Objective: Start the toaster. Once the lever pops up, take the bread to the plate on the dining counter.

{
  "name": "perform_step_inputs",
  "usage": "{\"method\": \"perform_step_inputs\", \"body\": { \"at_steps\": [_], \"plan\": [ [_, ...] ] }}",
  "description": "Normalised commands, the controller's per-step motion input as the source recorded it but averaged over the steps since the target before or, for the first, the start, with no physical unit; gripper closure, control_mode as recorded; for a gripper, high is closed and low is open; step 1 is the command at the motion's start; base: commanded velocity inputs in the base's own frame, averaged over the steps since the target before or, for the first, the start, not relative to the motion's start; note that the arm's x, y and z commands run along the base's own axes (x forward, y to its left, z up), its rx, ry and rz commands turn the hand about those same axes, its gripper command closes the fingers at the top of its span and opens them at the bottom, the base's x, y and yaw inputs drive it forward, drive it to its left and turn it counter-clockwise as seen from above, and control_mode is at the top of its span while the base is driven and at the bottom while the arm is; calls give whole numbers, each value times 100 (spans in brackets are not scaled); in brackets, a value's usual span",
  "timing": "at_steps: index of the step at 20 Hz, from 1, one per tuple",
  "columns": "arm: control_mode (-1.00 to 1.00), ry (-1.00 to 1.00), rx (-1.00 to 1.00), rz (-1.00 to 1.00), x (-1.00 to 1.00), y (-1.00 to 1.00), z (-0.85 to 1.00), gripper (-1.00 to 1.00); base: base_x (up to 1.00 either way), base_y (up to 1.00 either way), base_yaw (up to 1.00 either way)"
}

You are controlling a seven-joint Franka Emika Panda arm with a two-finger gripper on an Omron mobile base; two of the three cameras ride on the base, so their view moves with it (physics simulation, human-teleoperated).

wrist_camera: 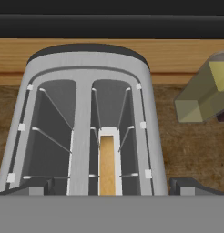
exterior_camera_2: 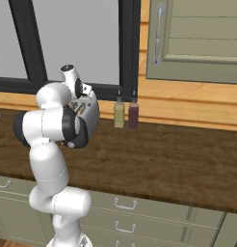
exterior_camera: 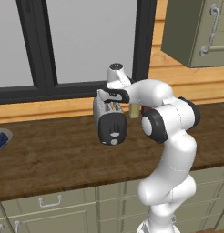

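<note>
The silver toaster (exterior_camera: 109, 119) stands on the wooden counter below the window, its black end panel (exterior_camera: 113, 130) facing the front. In the hand view I look straight down into the toaster's (wrist_camera: 82, 113) two slots. The bread (wrist_camera: 108, 164), a thin tan slice, sits low in the right slot. My gripper (wrist_camera: 111, 188) hovers just above the toaster top, open, with one fingertip (wrist_camera: 29, 187) at each side and nothing between them. From the left base view the gripper (exterior_camera: 107, 100) is right over the toaster's rear half. The arm covers part of the toaster (exterior_camera_2: 91, 113). The plate and the dining counter are out of view.
Two bottles, a yellowish one (exterior_camera_2: 119, 114) and a dark red one (exterior_camera_2: 133, 115), stand against the wall just right of the toaster. A grey bowl of blue berries (exterior_camera: 0, 139) sits at the far left. A wall cabinet (exterior_camera: 200, 32) hangs upper right. Drawers (exterior_camera: 50, 202) run under the counter.
</note>
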Motion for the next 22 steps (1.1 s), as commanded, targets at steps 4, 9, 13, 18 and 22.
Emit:
{"method": "perform_step_inputs", "body": {
  "at_steps": [4, 9, 13, 18, 22],
  "plan": [
    [-100, 0, 0, 0, 0, 0, 0, -100, 0, 0, 0],
    [-100, 0, 0, 0, 0, 0, 0, -100, 0, 0, 0],
    [-100, 0, 0, 0, 0, 0, 0, -100, 0, 0, 0],
    [-100, 0, 0, 0, 0, 0, 0, -100, 0, 0, 0],
    [-100, 0, 0, 0, 0, 0, 0, -100, 0, 0, 0]
  ]
}}
